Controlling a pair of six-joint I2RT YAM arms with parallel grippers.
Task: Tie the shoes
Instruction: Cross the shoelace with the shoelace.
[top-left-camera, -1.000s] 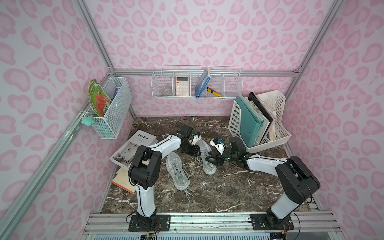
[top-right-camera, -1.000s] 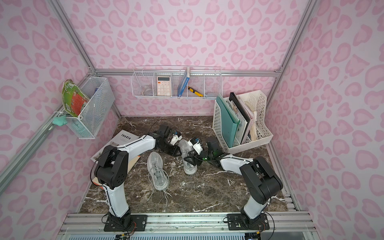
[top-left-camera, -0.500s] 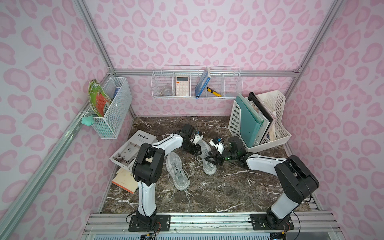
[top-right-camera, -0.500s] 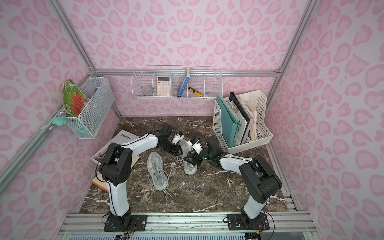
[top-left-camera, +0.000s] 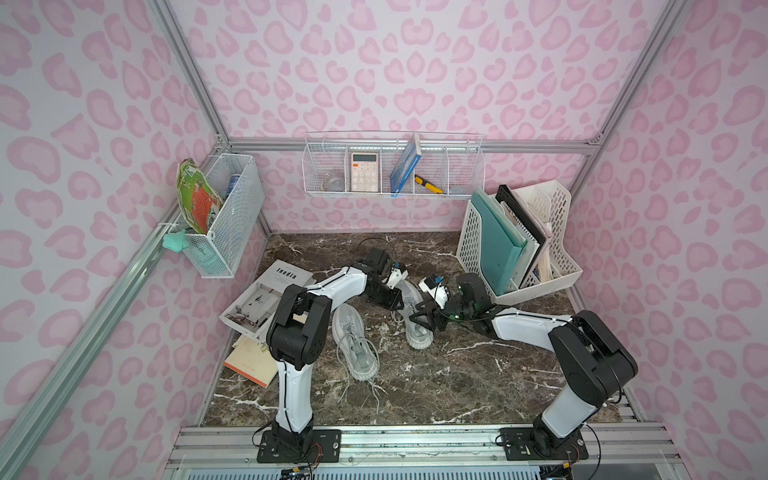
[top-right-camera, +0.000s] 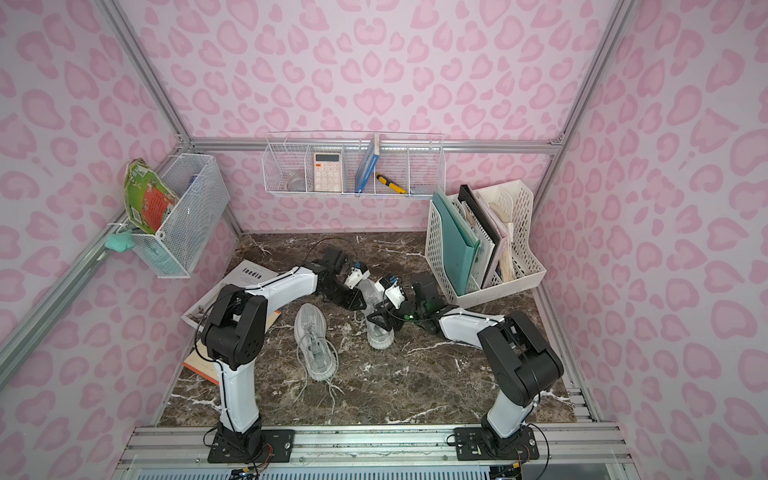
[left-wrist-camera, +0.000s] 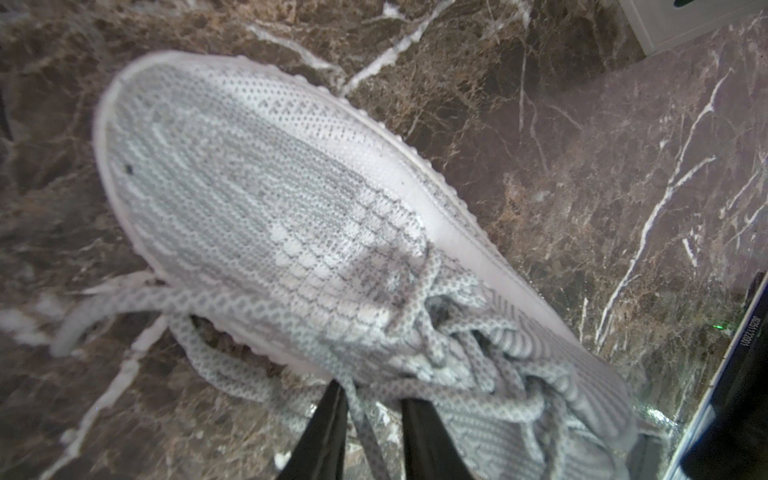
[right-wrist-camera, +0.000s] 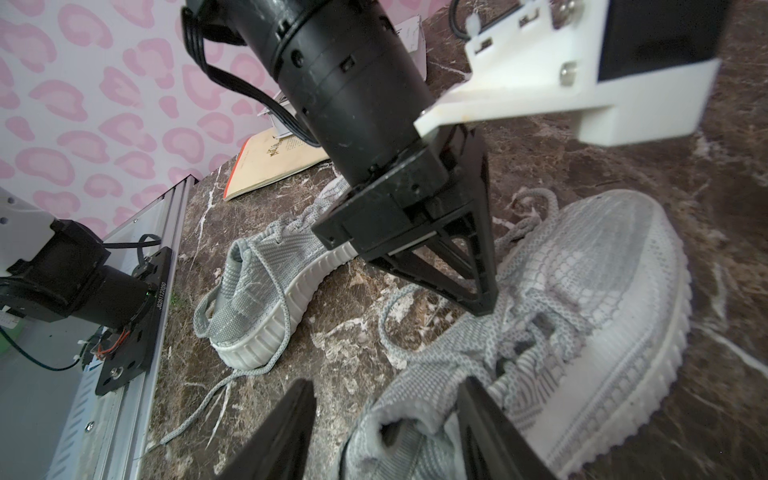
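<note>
Two light grey knit shoes lie on the marble floor. One shoe (top-left-camera: 417, 336) (top-right-camera: 379, 337) lies between my arms, and its loose laces spill off one side. My left gripper (top-left-camera: 394, 304) (left-wrist-camera: 372, 395) points down at its lace area, open by a narrow gap, with one lace strand (left-wrist-camera: 365, 428) running between the fingers. My right gripper (top-left-camera: 419, 319) (right-wrist-camera: 386, 382) is open and straddles the heel collar (right-wrist-camera: 399, 419) of this shoe. The other shoe (top-left-camera: 355, 347) (right-wrist-camera: 266, 286) lies apart, nearer the left arm's base, with untied laces trailing toward the front.
A white file rack (top-left-camera: 469, 245) with folders stands at the back right. A magazine (top-left-camera: 286, 276) and an orange-edged book (top-left-camera: 249, 363) lie by the left wall. Wire baskets (top-left-camera: 395, 166) hang on the walls. A metal rail (top-left-camera: 415, 440) runs along the front.
My left gripper's jaws have narrowed around the lace strand, and its arm has shifted slightly. The right arm and both shoes have stayed nearly still.
</note>
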